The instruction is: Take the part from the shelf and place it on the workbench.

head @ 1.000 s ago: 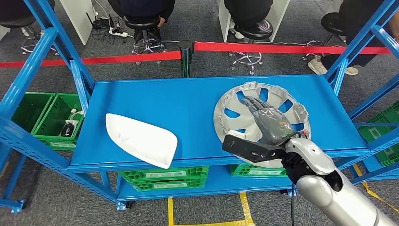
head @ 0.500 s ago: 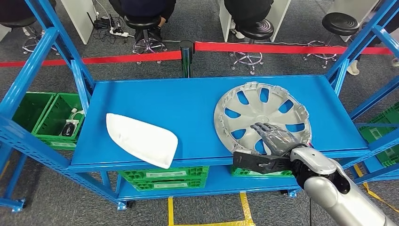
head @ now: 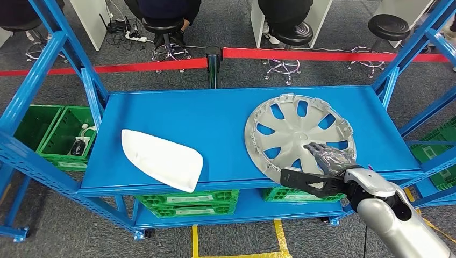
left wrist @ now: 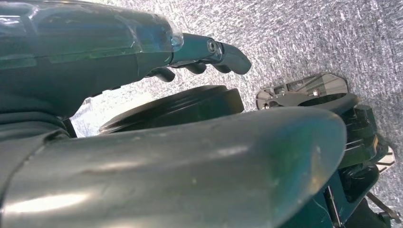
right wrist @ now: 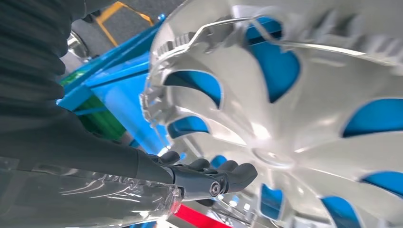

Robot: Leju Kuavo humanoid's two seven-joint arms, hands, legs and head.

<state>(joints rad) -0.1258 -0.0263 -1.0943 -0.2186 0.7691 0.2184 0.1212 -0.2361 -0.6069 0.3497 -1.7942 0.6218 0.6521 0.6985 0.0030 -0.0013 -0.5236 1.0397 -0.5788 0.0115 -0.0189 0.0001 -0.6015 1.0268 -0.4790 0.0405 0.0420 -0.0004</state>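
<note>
A silver hubcap lies flat on the right half of the blue shelf, its near rim reaching the shelf's front edge. My right hand hovers palm down over the hubcap, fingers stretched out and holding nothing, with the dark wrist camera bracket in front of the shelf edge. In the right wrist view the fingers lie just short of the hubcap's centre. A white curved panel lies on the shelf's left half. My left hand hangs above the floor with nothing in it.
Blue uprights frame the shelf on both sides. Green crates stand at the left and under the shelf. Behind it runs a red barrier tape, with stools and seated people beyond.
My right hand has come lower and drawn back, still over the hubcap. Hubcap and white panel have stayed where they were.
</note>
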